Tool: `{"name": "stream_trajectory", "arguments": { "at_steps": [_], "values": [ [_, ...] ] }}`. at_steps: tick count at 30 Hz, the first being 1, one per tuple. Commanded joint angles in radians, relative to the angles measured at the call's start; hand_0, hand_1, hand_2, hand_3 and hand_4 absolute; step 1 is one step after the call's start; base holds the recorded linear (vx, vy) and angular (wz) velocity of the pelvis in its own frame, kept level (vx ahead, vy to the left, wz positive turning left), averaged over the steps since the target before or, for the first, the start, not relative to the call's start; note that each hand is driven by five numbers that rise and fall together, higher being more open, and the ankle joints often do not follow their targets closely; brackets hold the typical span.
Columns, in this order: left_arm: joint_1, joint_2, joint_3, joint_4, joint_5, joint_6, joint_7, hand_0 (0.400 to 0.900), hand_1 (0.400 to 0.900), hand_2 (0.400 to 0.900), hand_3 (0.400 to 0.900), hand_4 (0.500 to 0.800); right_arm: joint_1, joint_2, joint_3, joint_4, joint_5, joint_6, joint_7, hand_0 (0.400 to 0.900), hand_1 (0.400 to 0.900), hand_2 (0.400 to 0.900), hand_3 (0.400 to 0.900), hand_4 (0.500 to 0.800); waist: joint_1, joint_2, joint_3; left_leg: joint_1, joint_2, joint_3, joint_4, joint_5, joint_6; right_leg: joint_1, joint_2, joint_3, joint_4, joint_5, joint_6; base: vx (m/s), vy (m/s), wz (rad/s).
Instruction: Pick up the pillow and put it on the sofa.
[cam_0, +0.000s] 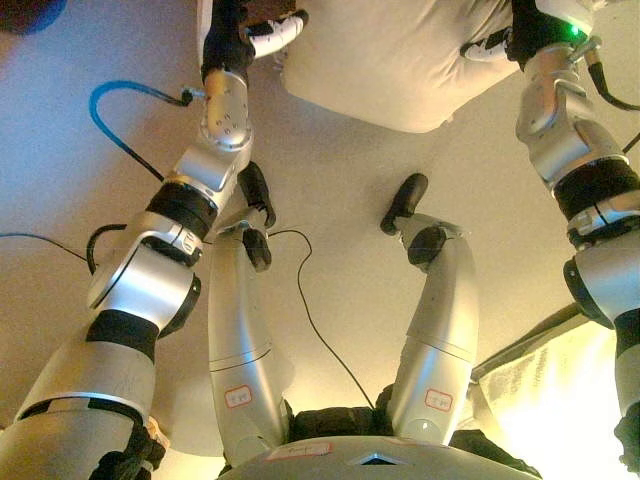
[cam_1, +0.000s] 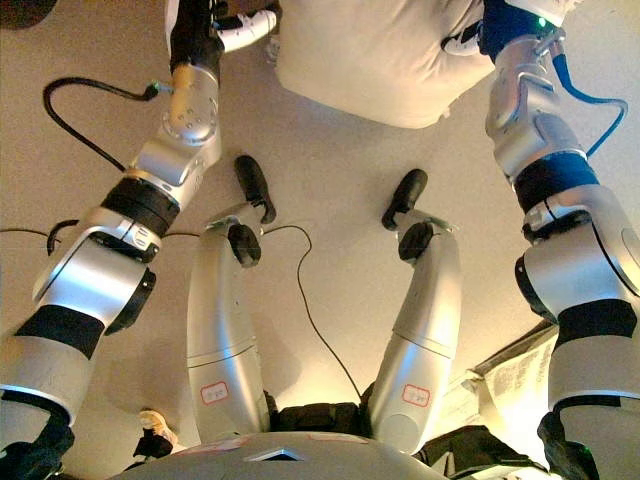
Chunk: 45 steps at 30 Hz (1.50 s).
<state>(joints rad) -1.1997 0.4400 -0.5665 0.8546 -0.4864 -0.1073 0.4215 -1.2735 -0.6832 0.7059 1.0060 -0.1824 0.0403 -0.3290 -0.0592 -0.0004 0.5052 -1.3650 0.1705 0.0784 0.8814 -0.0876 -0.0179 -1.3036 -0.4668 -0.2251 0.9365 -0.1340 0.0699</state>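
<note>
Pillow (cam_0: 385, 60), pale beige, was at top centre of both views, above the carpet (cam_0: 340, 190), held betw. the two hands. Left hand (cam_0: 250, 40) was on its left edge, white-tipped fingers (cam_0: 280, 35) spread against the fabric. Right hand (cam_0: 510, 40) was on the right edge, fingers pressed into the pillow; grip there couldn't be made out fully. A pale cushion-like obj. (cam_0: 540, 385) sat at lower right.

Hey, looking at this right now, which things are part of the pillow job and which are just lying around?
Part of the job:
- pillow, beige, at the top of the view
- left hand, at the pillow's left edge
- right hand, at the pillow's right edge

Just lying about:
- pale cloth-like thing at the lower right; hard to identify
- dark object in the top left corner, mostly cut off
</note>
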Motion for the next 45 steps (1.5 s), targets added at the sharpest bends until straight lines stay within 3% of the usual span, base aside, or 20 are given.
{"name": "stream_trajectory", "arguments": {
  "at_steps": [1,15,24,27,32,36,40,45],
  "values": [
    [-0.047,0.042,0.014,0.009,-0.048,-0.043,-0.004,0.900,0.900,0.900,0.900,0.800,-0.085,0.058,0.021,0.017,0.081,-0.027,-0.003,0.400,0.400,0.400,0.400,0.500,0.014,-0.036,-0.075,0.086,0.011,-0.121,0.071,-0.149,-0.107,-0.006,0.006,0.072,-0.036,0.074,0.106,0.00,0.000,0.00],
    [0.022,0.033,0.055,-0.019,-0.043,-0.052,0.017,0.900,0.900,0.900,0.900,0.800,-0.027,0.059,-0.030,-0.063,0.066,-0.030,-0.033,0.400,0.400,0.400,0.400,0.500,0.005,-0.033,-0.109,0.105,-0.002,-0.121,0.030,-0.128,-0.112,0.000,0.024,0.082,-0.057,0.084,0.109,0.00,0.005,-0.01],
    [0.115,0.008,0.117,-0.089,0.004,-0.058,0.033,0.900,0.900,0.900,0.900,0.800,0.069,0.020,-0.109,-0.206,0.027,-0.028,-0.057,0.400,0.400,0.400,0.400,0.500,0.001,-0.035,-0.107,0.272,0.004,-0.100,-0.163,-0.063,-0.119,0.180,0.031,0.040,-0.224,0.153,0.122,0.00,0.000,0.00],
    [0.197,0.008,0.169,-0.159,0.036,-0.062,0.037,0.900,0.900,0.900,0.900,0.800,0.167,-0.001,-0.189,-0.327,-0.011,-0.032,-0.075,0.400,0.400,0.400,0.400,0.500,-0.007,-0.042,-0.102,0.337,-0.003,-0.090,-0.224,-0.019,-0.112,0.258,0.027,0.024,-0.290,0.192,0.111,-0.05,0.011,-0.01],
    [0.391,-0.002,0.280,-0.271,0.082,-0.071,0.052,0.900,0.900,0.900,0.900,0.800,0.438,-0.025,-0.378,-0.611,-0.128,-0.048,-0.103,0.400,0.400,0.400,0.400,0.500,-0.013,-0.061,-0.099,0.549,0.004,-0.084,-0.326,-0.005,-0.110,0.484,0.042,-0.005,-0.407,0.207,0.107,0.05,-0.012,-0.10],
    [0.539,-0.016,0.320,-0.355,0.125,-0.086,0.023,0.900,0.900,0.900,0.900,0.800,0.625,-0.017,-0.489,-0.772,-0.157,-0.089,-0.088,0.400,0.400,0.400,0.400,0.500,-0.013,-0.073,-0.116,0.752,0.011,-0.066,-0.394,-0.005,-0.102,0.721,0.058,-0.049,-0.529,0.229,0.110,0.16,-0.028,-0.09],
    [0.731,-0.017,0.386,-0.461,0.164,-0.091,-0.043,0.900,0.900,0.900,0.900,0.800,0.830,0.011,-0.609,-0.958,-0.160,-0.153,-0.036,0.400,0.400,0.400,0.400,0.500,0.003,-0.078,-0.212,1.043,0.024,-0.010,-0.554,0.003,-0.105,1.038,0.068,-0.112,-0.714,0.286,0.142,0.25,0.037,-0.12],
    [0.861,-0.004,0.456,-0.516,0.177,-0.090,-0.096,0.900,0.900,0.900,0.900,0.800,0.934,0.028,-0.696,-1.084,-0.126,-0.202,0.012,0.400,0.400,0.400,0.400,0.500,0.007,-0.094,-0.305,1.237,0.008,0.044,-0.714,0.031,-0.105,1.207,0.077,-0.147,-0.864,0.365,0.178,0.22,0.074,-0.16]
  ]
}}
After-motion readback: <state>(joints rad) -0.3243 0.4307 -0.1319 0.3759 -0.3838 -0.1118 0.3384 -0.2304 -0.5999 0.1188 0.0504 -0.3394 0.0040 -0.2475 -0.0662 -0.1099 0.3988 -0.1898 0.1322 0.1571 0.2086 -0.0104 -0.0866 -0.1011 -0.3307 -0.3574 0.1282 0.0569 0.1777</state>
